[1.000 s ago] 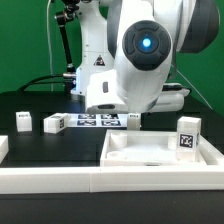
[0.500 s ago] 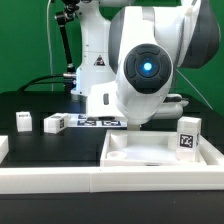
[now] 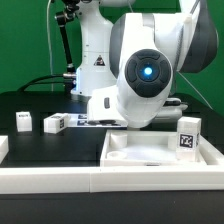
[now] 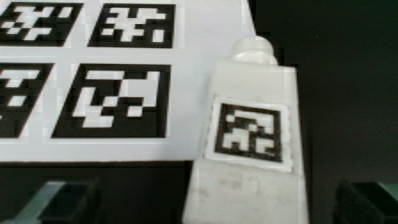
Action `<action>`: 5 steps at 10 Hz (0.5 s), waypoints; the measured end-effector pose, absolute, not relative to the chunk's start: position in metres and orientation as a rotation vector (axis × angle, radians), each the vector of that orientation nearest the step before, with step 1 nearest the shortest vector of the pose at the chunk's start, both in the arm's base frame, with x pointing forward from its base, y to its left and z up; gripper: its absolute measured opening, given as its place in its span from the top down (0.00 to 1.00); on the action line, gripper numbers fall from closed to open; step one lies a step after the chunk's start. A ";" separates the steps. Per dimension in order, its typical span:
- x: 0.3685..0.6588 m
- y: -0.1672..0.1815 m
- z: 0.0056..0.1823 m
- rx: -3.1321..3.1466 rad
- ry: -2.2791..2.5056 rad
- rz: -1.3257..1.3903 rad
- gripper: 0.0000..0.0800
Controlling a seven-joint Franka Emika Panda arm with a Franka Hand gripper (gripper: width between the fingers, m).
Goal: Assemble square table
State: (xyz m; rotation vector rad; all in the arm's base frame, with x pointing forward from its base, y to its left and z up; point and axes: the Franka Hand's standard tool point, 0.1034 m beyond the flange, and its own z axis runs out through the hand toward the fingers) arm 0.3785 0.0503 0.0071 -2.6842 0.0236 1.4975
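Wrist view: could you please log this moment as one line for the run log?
fingers: open, either side of leg | leg: lying at marker board edge, not gripped | table top: not held

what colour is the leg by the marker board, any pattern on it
The leg is white with a black-and-white square tag; clearest in the wrist view.

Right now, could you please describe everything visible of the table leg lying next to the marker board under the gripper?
The leg is a slim white block, plastic-looking, with a black-and-white tag on its upward face and a narrowed, rounded tip at one end. It lies flat on the black table, alongside the edge of the marker board; whether they touch is unclear. The open gripper straddles it, fingers clear of its sides. The arm hides it in the exterior view.
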 end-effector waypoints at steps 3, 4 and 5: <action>0.379 0.050 0.007 -2.684 0.025 1.497 0.51; 0.379 0.050 0.007 -2.684 0.025 1.497 0.51; 0.379 0.050 0.007 -2.685 0.025 1.495 0.64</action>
